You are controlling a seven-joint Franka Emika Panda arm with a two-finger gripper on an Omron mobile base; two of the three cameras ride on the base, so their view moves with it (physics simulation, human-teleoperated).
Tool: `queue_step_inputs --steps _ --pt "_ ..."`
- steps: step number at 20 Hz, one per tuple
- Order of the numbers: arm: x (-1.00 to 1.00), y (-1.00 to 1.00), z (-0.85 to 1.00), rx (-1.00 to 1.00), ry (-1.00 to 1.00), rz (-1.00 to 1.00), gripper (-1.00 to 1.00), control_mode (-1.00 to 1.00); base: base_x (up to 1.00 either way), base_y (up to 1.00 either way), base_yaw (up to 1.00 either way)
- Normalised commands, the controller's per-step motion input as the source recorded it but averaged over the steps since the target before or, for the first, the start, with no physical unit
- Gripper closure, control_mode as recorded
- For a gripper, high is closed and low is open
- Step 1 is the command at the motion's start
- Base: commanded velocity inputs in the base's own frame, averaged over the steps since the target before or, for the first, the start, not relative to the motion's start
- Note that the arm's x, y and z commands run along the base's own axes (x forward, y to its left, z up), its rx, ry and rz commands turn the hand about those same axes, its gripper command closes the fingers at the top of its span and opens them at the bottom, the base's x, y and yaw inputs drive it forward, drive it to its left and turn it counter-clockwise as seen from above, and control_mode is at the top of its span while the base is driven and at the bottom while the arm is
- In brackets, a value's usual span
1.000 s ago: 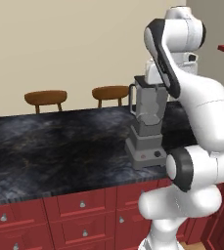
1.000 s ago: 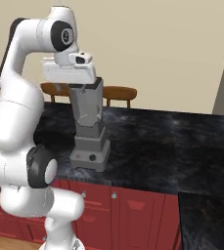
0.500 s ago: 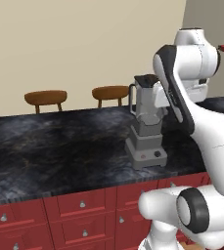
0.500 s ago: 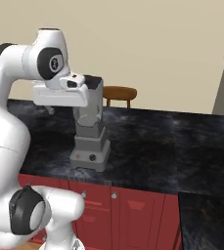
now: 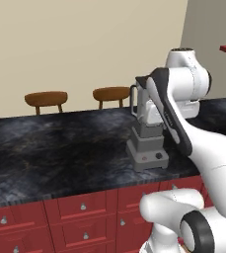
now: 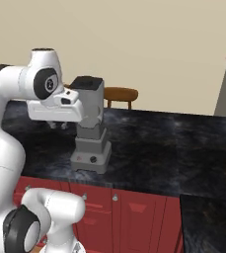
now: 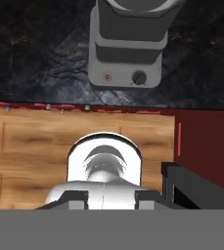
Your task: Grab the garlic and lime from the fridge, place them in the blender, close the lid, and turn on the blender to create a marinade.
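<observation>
- The arm has swung down over the last second: the hand that stood level with the jar top now sits lower, at the left of the right base view, in front of the blender (image 6: 91, 126).
- In the left base view the blender stands just right of centre on the dark counter (image 5: 60, 143), its grey jar partly hidden by the white forearm.
- A dark cap, which I take for the lid (image 6: 87, 82), sits on the jar top in the right base view, so that step looks done; whether garlic and lime are inside I cannot tell through the grey jar.
- What seems left is switching on. The hand view looks down on the stepped base, with the red button (image 7: 107, 76) and the black knob (image 7: 139, 77) near the top centre.
- The gripper's own tips show apart at the bottom of the hand view, so the jaws stand open.
- The controls lie well apart from the hand, ahead of it along the view.
</observation>
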Motion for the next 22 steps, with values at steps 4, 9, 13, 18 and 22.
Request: queue_step_inputs --steps 4,9,13,18,22 --pt "0.00 0.46 -0.53 0.00 0.00 0.00 1.00 -1.00 0.00 0.00 0.00" --pt "0.00 0.00 -0.50 0.06 -0.02 0.00 1.00 -1.00 0.00 0.00 0.00" --pt "0.01 -0.05 -0.19 0.09 -0.02 0.00 1.00 -1.00 0.00 0.00 0.00" --pt "0.00 0.00 0.00 0.00 0.00 0.00 1.00 -1.00 0.00 0.00 0.00" --pt "0.00 0.00 -0.14 0.00 0.00 0.00 1.00 -1.00 0.00 0.00 0.00"
